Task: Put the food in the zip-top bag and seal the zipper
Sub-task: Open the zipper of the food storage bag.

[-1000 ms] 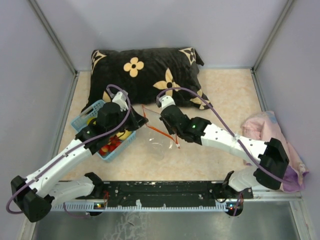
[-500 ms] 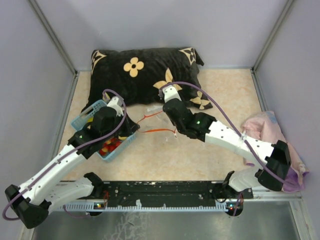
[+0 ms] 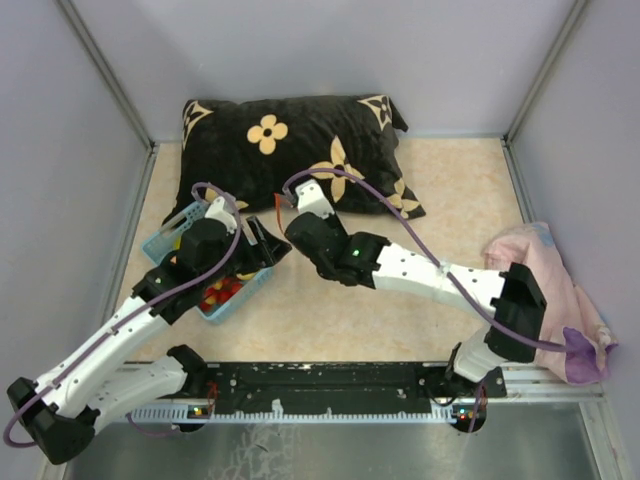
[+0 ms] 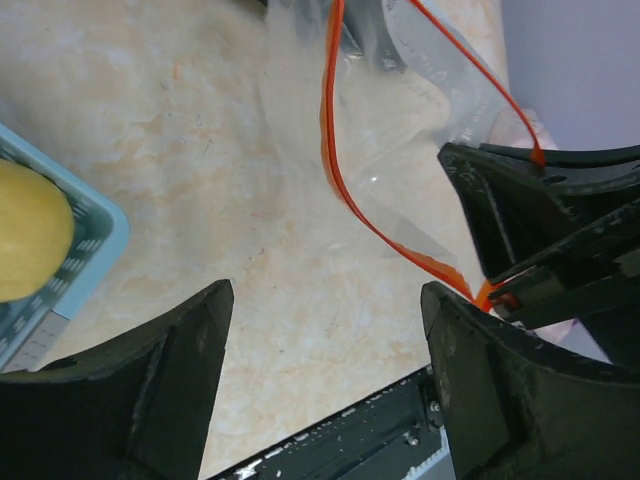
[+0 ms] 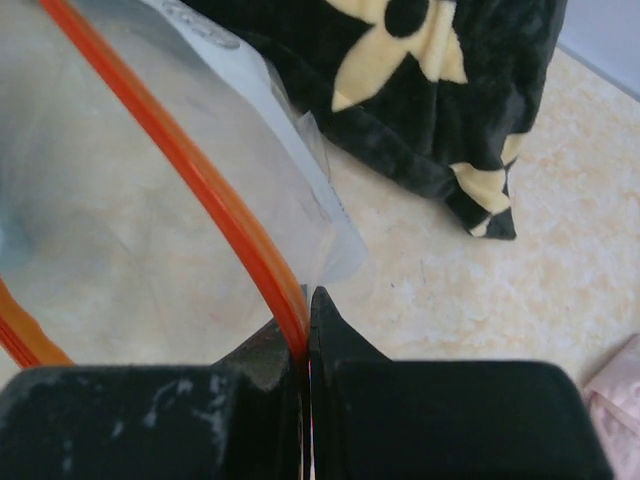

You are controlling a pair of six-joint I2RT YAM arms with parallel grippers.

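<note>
Here, right claw pinches zipper — bag gaping.

Bag: upper part cut by the top edge in left wrist view; from above, nearly all hidden between left arm and right arm, only a sliver of zipper showing
Basket: middle and contents there under left arm
Yellow fruit: cut by left edge, kind unclear
Pink cloth: corner only
Pillow: cut by top edge

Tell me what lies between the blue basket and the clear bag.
Only bare tabletop, as the left wrist view shows. The basket and the bag are apart in that view, with nothing on the stretch between them.
</note>
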